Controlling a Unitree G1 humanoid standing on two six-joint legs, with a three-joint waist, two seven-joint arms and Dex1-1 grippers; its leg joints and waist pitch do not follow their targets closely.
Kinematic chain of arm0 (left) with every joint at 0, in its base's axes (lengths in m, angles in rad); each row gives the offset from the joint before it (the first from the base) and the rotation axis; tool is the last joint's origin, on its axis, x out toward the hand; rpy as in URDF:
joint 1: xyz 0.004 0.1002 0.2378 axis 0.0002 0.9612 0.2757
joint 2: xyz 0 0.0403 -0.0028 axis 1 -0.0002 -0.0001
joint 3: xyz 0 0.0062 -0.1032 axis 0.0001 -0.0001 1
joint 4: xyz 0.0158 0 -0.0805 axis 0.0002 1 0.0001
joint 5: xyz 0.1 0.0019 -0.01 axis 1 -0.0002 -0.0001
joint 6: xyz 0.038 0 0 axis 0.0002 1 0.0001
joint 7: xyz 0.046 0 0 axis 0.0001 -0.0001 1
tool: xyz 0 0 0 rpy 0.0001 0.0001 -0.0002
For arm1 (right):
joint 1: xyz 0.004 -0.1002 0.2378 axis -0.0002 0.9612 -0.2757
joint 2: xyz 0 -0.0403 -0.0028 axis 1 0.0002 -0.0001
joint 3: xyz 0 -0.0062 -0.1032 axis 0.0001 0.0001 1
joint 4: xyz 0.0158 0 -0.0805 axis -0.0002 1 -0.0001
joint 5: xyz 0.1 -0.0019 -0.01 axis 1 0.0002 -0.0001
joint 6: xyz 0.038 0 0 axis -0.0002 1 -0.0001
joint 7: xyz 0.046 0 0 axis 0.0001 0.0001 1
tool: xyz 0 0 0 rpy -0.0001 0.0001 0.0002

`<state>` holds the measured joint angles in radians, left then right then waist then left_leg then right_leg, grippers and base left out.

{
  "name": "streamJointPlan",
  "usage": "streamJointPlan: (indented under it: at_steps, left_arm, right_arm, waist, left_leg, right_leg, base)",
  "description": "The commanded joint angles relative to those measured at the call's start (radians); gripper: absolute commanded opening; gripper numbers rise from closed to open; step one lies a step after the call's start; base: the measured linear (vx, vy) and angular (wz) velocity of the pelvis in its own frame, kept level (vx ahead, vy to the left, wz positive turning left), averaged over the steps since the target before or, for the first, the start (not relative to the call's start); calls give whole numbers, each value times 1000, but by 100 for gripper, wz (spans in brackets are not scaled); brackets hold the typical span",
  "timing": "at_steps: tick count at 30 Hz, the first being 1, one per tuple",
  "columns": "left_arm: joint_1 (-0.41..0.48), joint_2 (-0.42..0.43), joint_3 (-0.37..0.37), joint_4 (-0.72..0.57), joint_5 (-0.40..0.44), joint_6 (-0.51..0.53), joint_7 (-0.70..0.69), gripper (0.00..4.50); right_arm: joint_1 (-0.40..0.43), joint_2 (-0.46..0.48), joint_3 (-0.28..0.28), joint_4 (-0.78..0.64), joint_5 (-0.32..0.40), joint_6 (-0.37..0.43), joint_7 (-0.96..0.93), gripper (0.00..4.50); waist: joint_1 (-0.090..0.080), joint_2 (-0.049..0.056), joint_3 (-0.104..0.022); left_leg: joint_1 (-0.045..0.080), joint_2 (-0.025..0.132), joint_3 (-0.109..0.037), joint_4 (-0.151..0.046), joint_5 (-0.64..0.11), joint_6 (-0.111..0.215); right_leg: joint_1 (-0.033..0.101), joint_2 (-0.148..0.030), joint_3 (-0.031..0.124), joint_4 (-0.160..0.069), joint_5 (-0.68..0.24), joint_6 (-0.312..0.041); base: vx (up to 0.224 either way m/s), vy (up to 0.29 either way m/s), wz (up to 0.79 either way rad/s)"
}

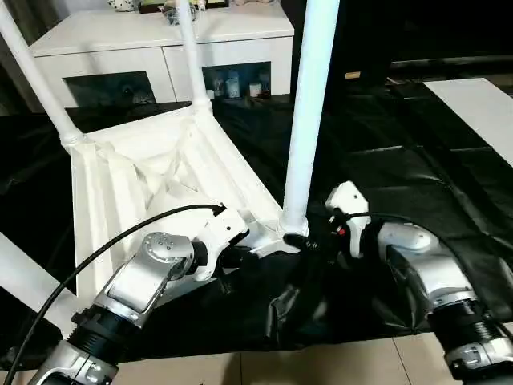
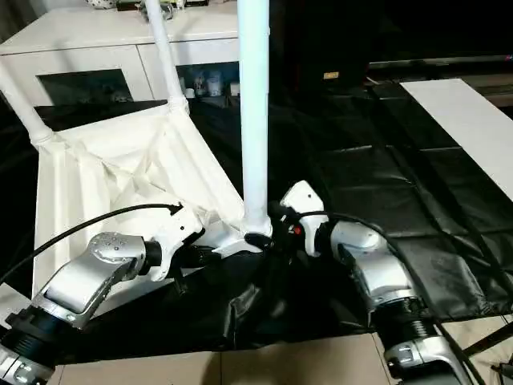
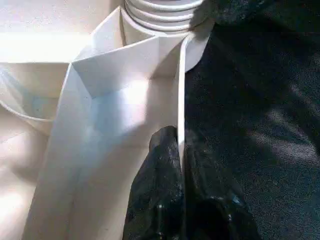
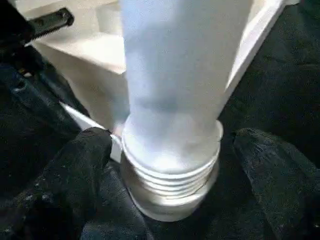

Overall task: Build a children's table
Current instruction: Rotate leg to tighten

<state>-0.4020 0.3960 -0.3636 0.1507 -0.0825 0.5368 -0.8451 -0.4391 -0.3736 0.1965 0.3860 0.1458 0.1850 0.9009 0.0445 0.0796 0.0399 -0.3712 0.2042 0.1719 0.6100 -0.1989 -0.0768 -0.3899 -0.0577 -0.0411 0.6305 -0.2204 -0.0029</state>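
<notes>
While the left gripper (image 3: 177,165) pinches the thin side wall of the upturned tabletop (image 1: 120,184) to steady it, the right gripper (image 4: 167,165) stands wide, one black finger (image 4: 80,170) on each side of the nearest leg's (image 1: 309,120) threaded base, which sits partly in its corner socket (image 1: 292,233). To finish well, turn it squarely until the threads disappear. Beyond, two more legs stand upright.

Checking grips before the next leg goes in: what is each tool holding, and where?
The left tool pinches the tabletop by its thin side rim near the corner. The right tool is open around the leg's base, holding nothing.
</notes>
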Motion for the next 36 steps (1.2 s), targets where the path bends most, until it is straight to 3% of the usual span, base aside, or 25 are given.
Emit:
streamJointPlan:
  at_steps: [1,3,4,5,9,13,20,30,34,36]
  left_arm:
    - [24,5,4,8,-3,-8,-8,0]
    - [27,6,7,8,-3,-14,-6,0]
    - [29,6,7,7,-3,-15,-5,0]
    - [30,4,9,8,-4,-21,-5,0]
    - [41,-7,21,9,-18,-65,-12,0]
    - [66,-26,46,15,-55,-134,-34,0]
    - [104,-4,30,29,-35,-142,-39,0]
    - [111,28,10,32,4,-73,-50,0]
    - [89,4,12,58,27,-51,0,0]
    - [59,-41,12,88,41,-30,50,0]
  right_arm:
    - [-28,1,8,11,-9,-13,12,395]
    - [-34,3,13,25,-12,-21,19,375]
    - [-35,3,13,28,-13,-23,21,360]
    - [-37,4,12,32,-13,-25,21,360]
    - [-41,8,10,43,-12,-32,26,323]
    - [-41,13,10,53,-14,-39,29,282]
    - [-41,15,13,63,-15,-48,34,272]
    - [-49,22,0,86,-16,-59,17,272]
    - [-42,99,-47,114,-33,-54,-171,272]
    - [-24,174,-65,120,-62,-51,-335,272]
  waist:
    - [5,-26,-57]
    - [5,-26,-57]
    - [5,-38,-55]
    - [6,-34,-55]
    - [4,-40,-54]
    - [7,-38,-56]
    - [4,-41,-54]
    - [0,-43,-53]
    - [-9,-48,-47]
    - [-13,-45,-44]
  left_leg:
    - [1,16,-4,-65,-100,74]
    - [0,15,-4,-65,-103,73]
    - [-2,15,-5,-67,-102,75]
    - [1,16,-3,-67,-108,74]
    - [-1,16,-4,-67,-100,77]
    - [2,18,-3,-67,-96,78]
    - [1,18,-3,-69,-111,77]
    - [3,19,-3,-73,-126,65]
    - [0,17,-6,-81,-161,43]
    - [7,18,-5,-86,-189,17]
  right_leg:
    - [48,-65,36,-75,-68,-240]
    - [48,-65,36,-76,-76,-240]
    - [49,-66,36,-74,-87,-237]
    - [46,-67,37,-78,-107,-231]
    - [47,-67,37,-77,-102,-228]
    - [45,-66,37,-75,-75,-233]
    - [46,-67,38,-75,-83,-234]
    - [44,-66,38,-77,-99,-235]
    - [45,-68,36,-87,-195,-212]
    - [37,-68,39,-94,-254,-192]
  base:
    - [0,0,0]
    - [0,0,0]
    - [0,0,0]
    - [0,0,0]
    - [0,0,0]
    - [0,0,0]
    - [0,0,0]
    - [0,0,0]
    - [0,0,0]
    - [0,0,0]
